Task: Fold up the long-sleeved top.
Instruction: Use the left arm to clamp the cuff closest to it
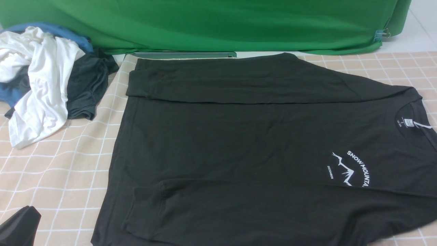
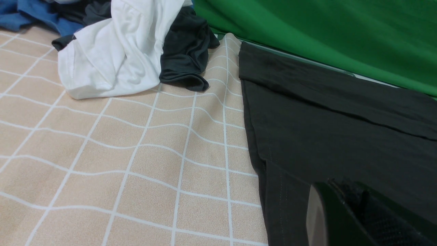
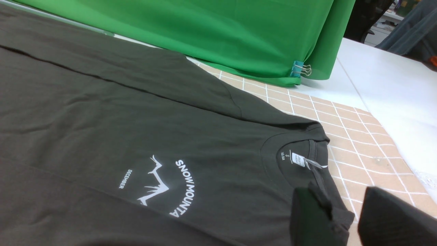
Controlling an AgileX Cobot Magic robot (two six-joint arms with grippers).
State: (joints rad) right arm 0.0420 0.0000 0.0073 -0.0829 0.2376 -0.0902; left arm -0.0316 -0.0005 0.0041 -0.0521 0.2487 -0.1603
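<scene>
While the left fingers [image 1: 18,225] sit closed tight and empty in the front view's lower left corner, the right fingers [image 3: 314,218] stand partly apart in the air, well above the level of the long-sleeved top [image 1: 239,143], gripping nothing. That black top lies spread across the checked tabletop [image 1: 68,177], centre to right, collar rightward. Crumpled clothes [image 1: 44,85] sit upper left.

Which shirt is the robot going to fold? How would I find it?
Look at the checked cloth in front of the green curtain. The big black top lies flat across its middle and right. Unlike the crumpled pile at the far left, it is smoothed out and has a white mountain print.
</scene>
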